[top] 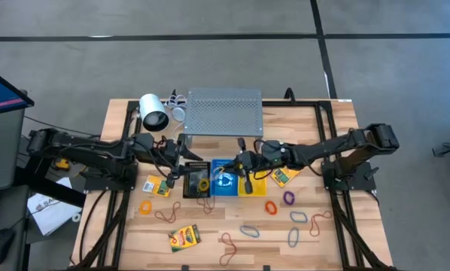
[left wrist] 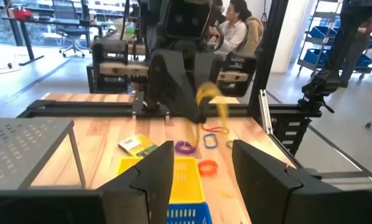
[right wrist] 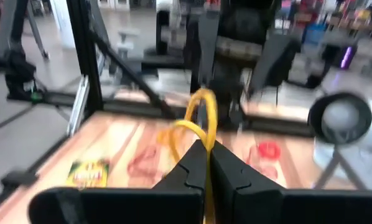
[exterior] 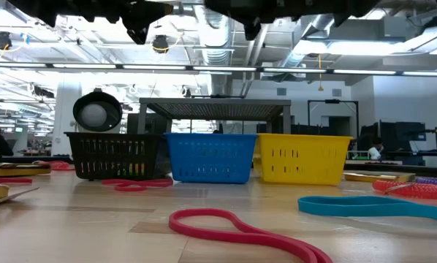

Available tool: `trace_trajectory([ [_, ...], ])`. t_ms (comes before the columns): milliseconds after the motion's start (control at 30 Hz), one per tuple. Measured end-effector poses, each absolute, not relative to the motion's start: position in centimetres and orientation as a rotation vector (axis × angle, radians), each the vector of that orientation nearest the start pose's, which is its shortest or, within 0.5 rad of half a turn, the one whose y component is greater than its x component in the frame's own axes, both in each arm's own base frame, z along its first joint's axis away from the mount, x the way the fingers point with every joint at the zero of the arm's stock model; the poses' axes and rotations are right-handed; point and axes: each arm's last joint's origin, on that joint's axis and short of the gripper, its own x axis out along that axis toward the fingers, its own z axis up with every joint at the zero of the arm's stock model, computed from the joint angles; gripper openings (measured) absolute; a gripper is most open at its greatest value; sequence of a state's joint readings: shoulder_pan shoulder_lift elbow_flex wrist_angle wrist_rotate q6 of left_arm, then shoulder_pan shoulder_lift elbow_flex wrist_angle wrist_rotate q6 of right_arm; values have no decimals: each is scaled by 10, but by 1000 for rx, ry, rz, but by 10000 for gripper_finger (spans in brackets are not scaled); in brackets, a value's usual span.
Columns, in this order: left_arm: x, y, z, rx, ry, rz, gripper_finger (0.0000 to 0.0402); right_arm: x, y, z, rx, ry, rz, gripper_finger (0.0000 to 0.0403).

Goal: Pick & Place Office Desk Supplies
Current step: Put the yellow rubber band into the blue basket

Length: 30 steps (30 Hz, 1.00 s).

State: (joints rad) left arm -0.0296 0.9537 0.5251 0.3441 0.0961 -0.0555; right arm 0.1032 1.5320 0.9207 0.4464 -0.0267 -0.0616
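Above the black basket [top: 196, 185], left gripper [top: 181, 167] hovering, fingers apart, empty. Over the blue basket [top: 253, 186], right gripper [right wrist: 208, 163] pinching a yellow rubber band [right wrist: 201, 115], dangling limp; light, floppy, stretchy, likely best pinched across one strand.

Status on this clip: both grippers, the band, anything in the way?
Left gripper open, empty, over the baskets. Right gripper shut on yellow rubber band, above the blue basket. Nothing in the way.
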Motion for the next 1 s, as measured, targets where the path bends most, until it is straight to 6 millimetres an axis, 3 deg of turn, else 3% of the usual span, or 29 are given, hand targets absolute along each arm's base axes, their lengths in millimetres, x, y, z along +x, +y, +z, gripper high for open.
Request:
trace_trajectory([
  [267,202,-9,263,-60,134,-122,154,329,33,249,-53,350,103,0],
  [667,198,-9,262,-22,166,-128,153,344,30,211,-11,468,79,0],
  [1000,169,-8,280,-1,95,-130,153,350,25,203,6,463,66,0],
])
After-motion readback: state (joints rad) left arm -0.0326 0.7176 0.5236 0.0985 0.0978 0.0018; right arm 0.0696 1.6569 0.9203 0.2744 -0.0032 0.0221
